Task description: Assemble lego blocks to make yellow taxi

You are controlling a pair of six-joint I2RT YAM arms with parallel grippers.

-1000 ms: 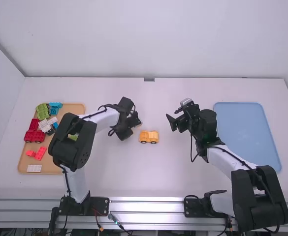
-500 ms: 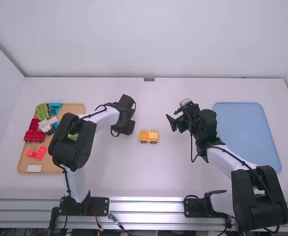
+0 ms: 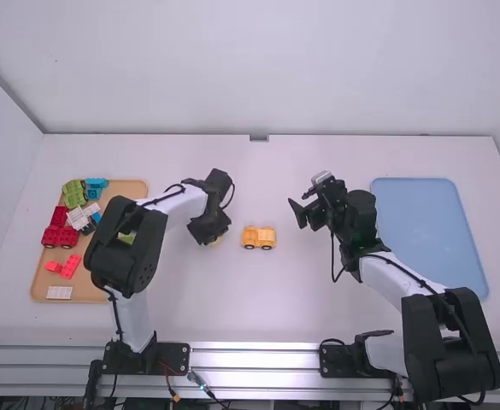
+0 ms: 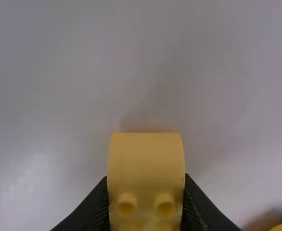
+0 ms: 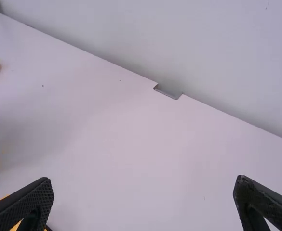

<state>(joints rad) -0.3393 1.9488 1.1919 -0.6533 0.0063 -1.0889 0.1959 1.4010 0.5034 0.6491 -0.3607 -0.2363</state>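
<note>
A turn of the wrist, block in tow.
The left gripper (image 4: 145, 178), pinching a yellow block (image 4: 146, 156), had swivelled near the yellow car (image 3: 259, 238) on the table (image 3: 271, 299), probably for alignment; the right gripper (image 5: 144, 179) stood spread.

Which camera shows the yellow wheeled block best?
The high view: the yellow wheeled block sits there uncovered, wheels in sight. The left wrist view catches its edge at a corner; the right wrist view, a part behind a finger.

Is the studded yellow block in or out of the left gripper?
In: the left gripper holds the yellow block, a finger against each side.
</note>
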